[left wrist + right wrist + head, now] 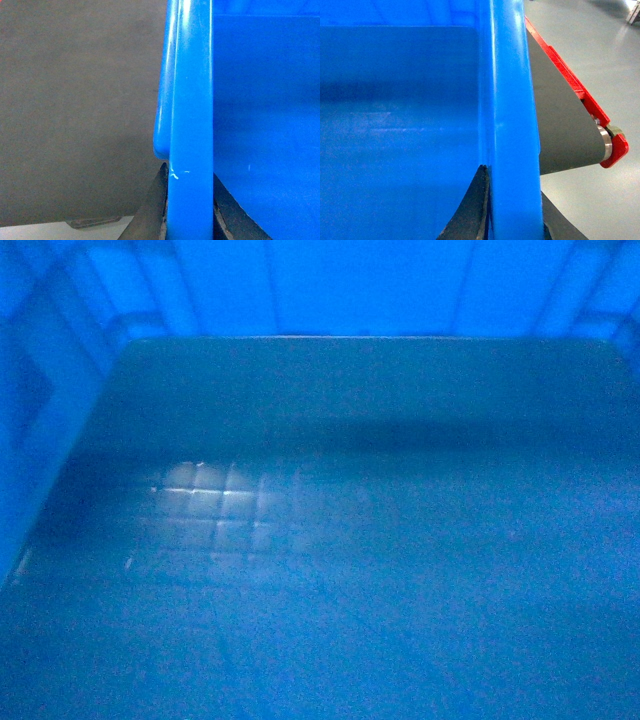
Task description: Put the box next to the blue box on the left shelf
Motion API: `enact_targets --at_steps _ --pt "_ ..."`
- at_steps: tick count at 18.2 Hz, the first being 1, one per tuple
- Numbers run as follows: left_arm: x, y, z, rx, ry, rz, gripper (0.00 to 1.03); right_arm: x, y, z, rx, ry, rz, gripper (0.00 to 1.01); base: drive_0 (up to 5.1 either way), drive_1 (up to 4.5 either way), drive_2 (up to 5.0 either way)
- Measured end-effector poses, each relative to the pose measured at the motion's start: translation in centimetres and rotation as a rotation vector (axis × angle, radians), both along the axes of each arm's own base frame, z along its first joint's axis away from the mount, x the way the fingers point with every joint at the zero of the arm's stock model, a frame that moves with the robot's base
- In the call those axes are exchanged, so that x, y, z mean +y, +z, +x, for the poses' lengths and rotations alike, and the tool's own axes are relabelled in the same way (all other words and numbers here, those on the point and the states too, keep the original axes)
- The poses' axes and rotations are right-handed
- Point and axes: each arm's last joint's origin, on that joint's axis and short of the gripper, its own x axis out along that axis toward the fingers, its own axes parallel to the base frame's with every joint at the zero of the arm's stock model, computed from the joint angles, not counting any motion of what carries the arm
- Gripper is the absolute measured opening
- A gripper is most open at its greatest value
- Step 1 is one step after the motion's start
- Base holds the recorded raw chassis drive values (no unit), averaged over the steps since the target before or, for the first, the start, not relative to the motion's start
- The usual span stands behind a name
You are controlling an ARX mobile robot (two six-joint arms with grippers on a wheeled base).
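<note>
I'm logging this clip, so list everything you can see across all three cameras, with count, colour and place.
box: one, bright blue, fills the head view; its rim runs between the fingers in both wrist views.
conveyor belt: one, dark grey with red side frame, just right of the box's rim in the right wrist view.
floor: grey, beyond the conveyor.
dark grey surface: one, left of the box's rim in the left wrist view.
left tool: black fingers shut on the box's rim.
right tool: black fingers shut on the box's rim.
</note>
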Motion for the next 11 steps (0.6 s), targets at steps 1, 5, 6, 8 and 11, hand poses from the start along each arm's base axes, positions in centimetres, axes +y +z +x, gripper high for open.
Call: enact_targets --at_steps 1,5,6,8,11 --pt "0.0 0.0 0.0 0.0 0.0 0.0 0.08 0.0 0.01 0.0 -0.001 0.0 0.0 0.1 -1.4 -1.42 -1.4" --pt "0.0 0.0 0.0 0.0 0.0 0.0 0.08 0.0 -0.01 0.0 0.001 -0.001 -0.001 0.1 -1.6 -1.57 -1.6" --pt "0.0 0.0 0.0 0.0 0.0 0.0 0.08 0.0 0.0 0.0 0.0 0.0 0.0 0.1 -1.6 -1.62 -1.6" --pt "0.01 -0.01 -0.01 0.001 0.001 0.001 0.08 0.01 -0.01 0.01 0.001 0.0 0.0 0.1 -1.5 -1.5 -1.5" --pt "0.0 -0.01 0.0 0.0 0.001 0.001 0.08 0.0 -0.01 0.0 0.001 0.0 0.0 0.1 -1.4 -1.39 -1.4"
